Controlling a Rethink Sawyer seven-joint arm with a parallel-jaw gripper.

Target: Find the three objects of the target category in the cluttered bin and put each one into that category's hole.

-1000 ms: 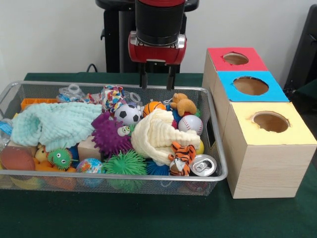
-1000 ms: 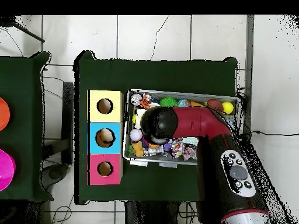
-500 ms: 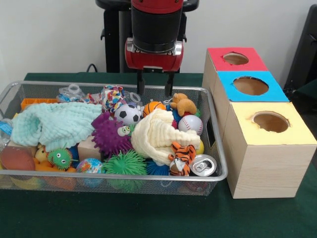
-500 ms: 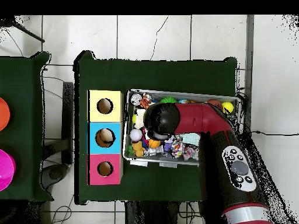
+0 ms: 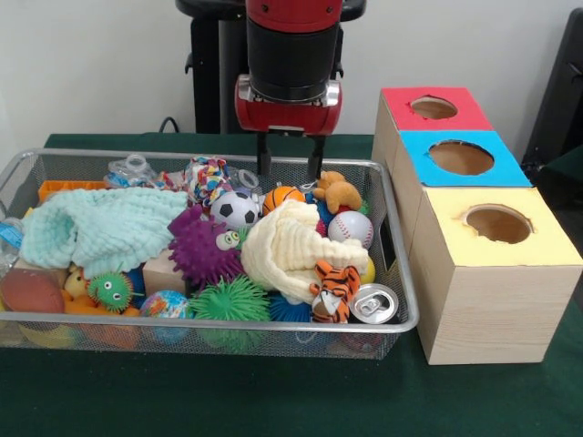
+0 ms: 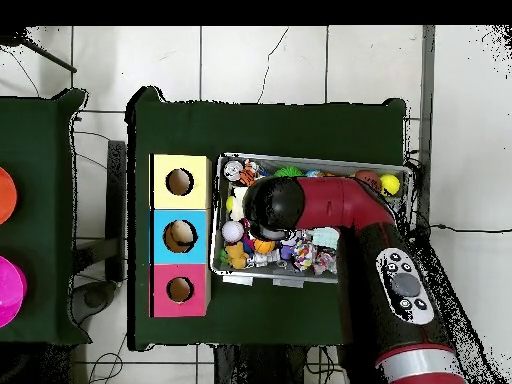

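- Front view: the gripper (image 5: 291, 160) is hanging over the far rim of the wire basket (image 5: 401, 300), its two dark fingers (image 5: 264, 157) spread apart and holding nothing.
- Directly below the fingers, the small basketball (image 5: 282, 196) is lying beside the soccer ball (image 5: 235, 208), with the baseball (image 5: 350, 228) a little nearer the boxes and a plush bear (image 5: 338, 191) behind it.
- Which category is the target is not being shown; balls look like the likely candidates, and all three are sitting in the basket.
- The red-topped box (image 5: 432, 108), blue-topped box (image 5: 462, 157) and yellow-topped box (image 5: 499, 225) are standing just beside the basket, and their holes are looking dark and empty from here.
- Overhead view: the arm (image 6: 340, 215) is covering much of the basket (image 6: 228, 275); the fingers are hidden under the wrist.
- The blue box's hole (image 6: 179, 236) is showing something pale inside, so one item may be delivered already; I cannot tell for sure.
- Judgement: at least two picks are remaining, possibly all three.
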